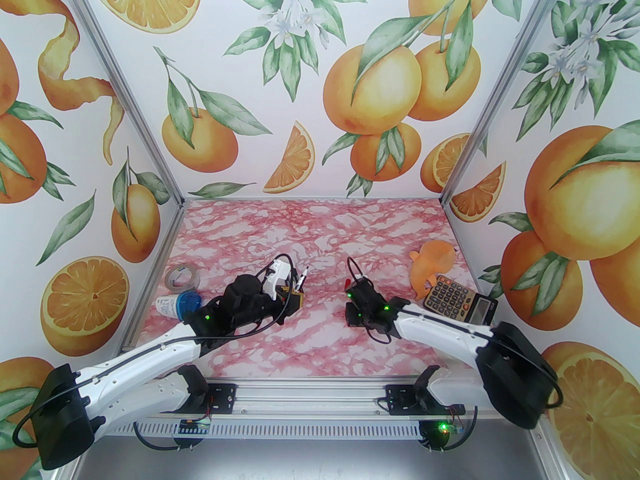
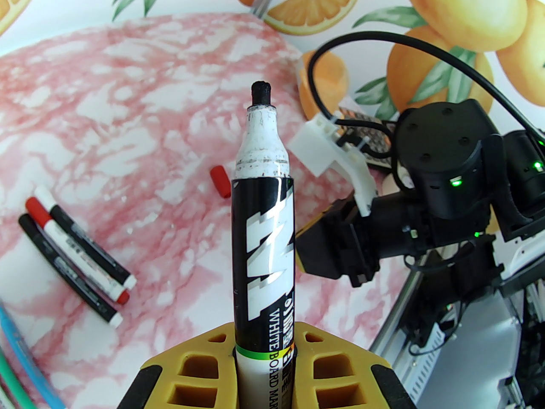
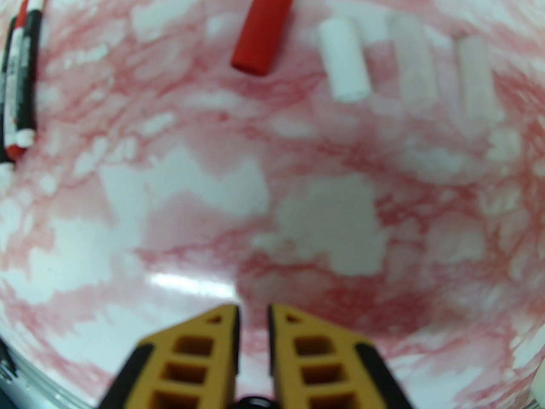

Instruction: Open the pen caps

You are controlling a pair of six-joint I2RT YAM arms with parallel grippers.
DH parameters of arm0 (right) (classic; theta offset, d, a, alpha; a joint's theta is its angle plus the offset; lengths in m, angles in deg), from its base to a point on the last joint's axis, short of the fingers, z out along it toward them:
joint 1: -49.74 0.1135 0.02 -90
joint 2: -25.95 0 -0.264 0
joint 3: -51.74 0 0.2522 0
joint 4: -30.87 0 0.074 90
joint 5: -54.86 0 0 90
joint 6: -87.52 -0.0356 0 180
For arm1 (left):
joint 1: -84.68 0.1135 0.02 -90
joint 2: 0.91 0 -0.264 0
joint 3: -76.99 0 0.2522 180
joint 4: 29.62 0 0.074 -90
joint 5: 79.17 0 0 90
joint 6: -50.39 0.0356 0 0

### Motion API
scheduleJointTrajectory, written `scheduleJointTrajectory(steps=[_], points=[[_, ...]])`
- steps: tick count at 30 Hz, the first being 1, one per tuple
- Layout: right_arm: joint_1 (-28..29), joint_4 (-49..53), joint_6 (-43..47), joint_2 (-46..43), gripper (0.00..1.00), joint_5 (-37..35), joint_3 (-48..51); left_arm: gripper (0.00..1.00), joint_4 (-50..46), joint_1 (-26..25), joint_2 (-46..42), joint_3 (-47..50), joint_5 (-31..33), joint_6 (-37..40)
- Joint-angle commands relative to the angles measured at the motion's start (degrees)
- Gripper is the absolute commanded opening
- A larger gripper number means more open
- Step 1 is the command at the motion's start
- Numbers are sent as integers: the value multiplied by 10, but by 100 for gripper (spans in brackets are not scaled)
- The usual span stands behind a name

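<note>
Yellow ribbed fingers of the left tool are clamped on the lower barrel of a marker pen, which is held upright and raised off the pink-veined desk. The barrel is black with white lettering, the neck is white and scuffed, and the black tip is exposed.

A red cap is laid on its side on the desk, apart from the held pen and ahead of the right tool. Near it a white cap is laid, and beyond that two paler cylinders of like shape, too blurred to be named. The right tool is closed to a narrow slit, nothing is gripped in it, and it is held over bare desk short of the caps.

Three pens are laid side by side, touching, to the left of the held pen in the left wrist view; their barrels are black and white, and their ends are red, black and white. Whether caps are seated on them cannot be told.

Near the desk's left edge a roll of tape and a white container with a blue lid are placed close together. Near the right edge a calculator is set, with an orange object just behind it.
</note>
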Motion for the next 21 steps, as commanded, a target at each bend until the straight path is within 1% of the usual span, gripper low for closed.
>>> scheduleJointTrajectory(steps=[1, 11, 21], points=[[9, -19, -18, 18, 16, -41, -27, 0, 24, 3, -8, 13, -10, -11], [10, -15, -32, 52, 18, -76, -40, 0, 60, 2, 16, 16, -35, -23], [10, -21, -26, 80, 20, -81, -57, 0, 65, 0, 26, 14, -38, -24]])
